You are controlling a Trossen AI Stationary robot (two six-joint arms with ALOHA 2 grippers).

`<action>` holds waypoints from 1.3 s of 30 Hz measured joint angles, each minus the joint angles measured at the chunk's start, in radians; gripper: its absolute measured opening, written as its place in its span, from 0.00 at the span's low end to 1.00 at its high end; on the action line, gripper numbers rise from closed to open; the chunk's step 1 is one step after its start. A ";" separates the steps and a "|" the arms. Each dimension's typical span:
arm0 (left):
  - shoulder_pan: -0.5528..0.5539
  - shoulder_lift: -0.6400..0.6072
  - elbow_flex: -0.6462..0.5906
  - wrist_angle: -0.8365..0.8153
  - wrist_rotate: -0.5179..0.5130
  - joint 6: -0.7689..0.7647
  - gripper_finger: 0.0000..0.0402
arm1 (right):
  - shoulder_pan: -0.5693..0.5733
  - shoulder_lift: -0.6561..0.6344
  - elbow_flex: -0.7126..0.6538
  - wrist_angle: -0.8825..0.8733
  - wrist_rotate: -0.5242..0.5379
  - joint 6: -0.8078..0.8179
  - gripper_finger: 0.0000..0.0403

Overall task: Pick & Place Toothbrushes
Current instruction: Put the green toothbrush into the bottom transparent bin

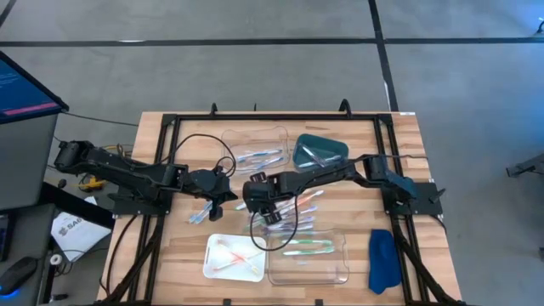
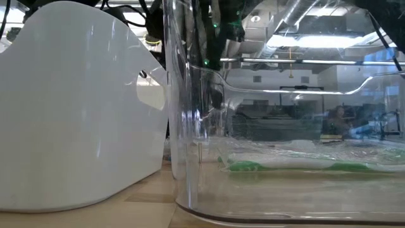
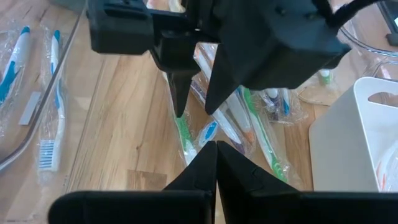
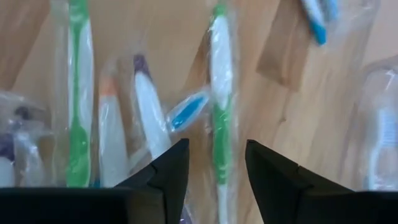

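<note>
Wrapped toothbrushes (image 4: 219, 93) lying piled mid-table between four trays. Right gripper (image 4: 216, 165) hovering just above, fingers parted, holding nothing. Left gripper (image 3: 216, 163) waiting alongside, pinched shut, empty. Blue cloth (image 1: 382, 259) lying well apart.

toothbrushes (image 4: 219, 93): green-and-white, blue, orange, purple-tipped, in clear wrap | trays: white (image 1: 234, 257), clear (image 1: 310, 255), teal (image 1: 320, 150) | cloth (image 1: 382, 260): blue | table (image 1: 170, 246): light wood planks | arms: black
</note>
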 joint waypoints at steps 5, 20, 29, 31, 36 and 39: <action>0.000 0.000 0.000 0.000 0.000 0.000 0.00 | -0.012 0.009 0.002 0.020 -0.010 0.000 0.35; 0.000 0.000 -0.026 0.019 0.000 0.000 0.00 | -0.043 0.054 0.003 0.023 -0.023 0.053 0.26; 0.000 0.000 -0.027 0.025 0.000 0.000 0.00 | -0.045 0.052 0.005 0.023 -0.010 0.053 0.02; 0.000 0.000 -0.027 0.025 0.000 0.000 0.00 | -0.045 0.048 0.004 0.013 -0.008 0.057 0.02; 0.000 0.000 -0.027 0.026 0.000 0.000 0.00 | -0.045 0.019 -0.002 -0.061 0.023 0.062 0.01; 0.000 0.000 -0.029 0.026 0.000 -0.001 0.00 | -0.045 -0.012 -0.002 -0.083 0.058 0.062 0.00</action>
